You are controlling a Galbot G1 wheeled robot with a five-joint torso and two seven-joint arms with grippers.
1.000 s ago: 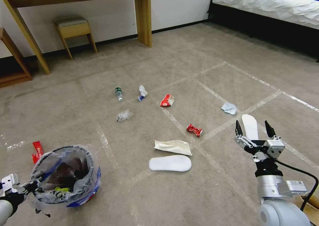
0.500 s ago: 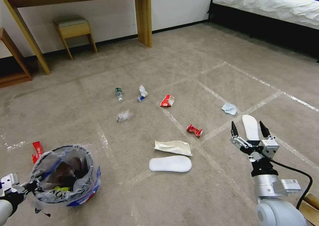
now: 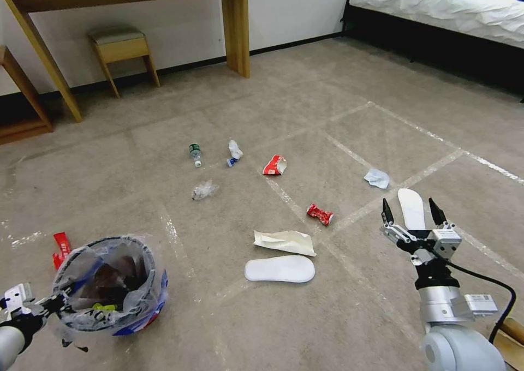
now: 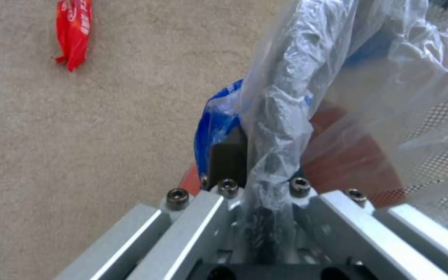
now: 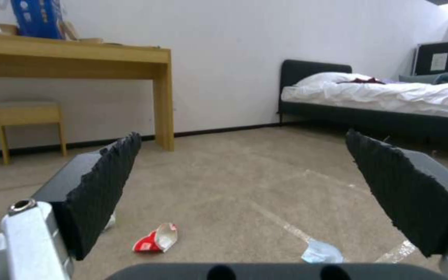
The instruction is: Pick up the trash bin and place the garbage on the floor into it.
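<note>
Collection step underway: trash bin (image 3: 109, 283) off the floor (image 3: 338, 114) at lower left, rim clenched in left tool (image 4: 258, 171). Right tool (image 3: 410, 215) spread wide, empty, above white insole (image 3: 411, 207). Next, probably: lower, pinch insole, carry to bin.

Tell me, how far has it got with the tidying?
Done: the left hand holds the trash bin by its rim, some rubbish already inside. In hand: the right hand hangs open above the floor. Left: insoles, can, wrappers, bottle, paper.
</note>
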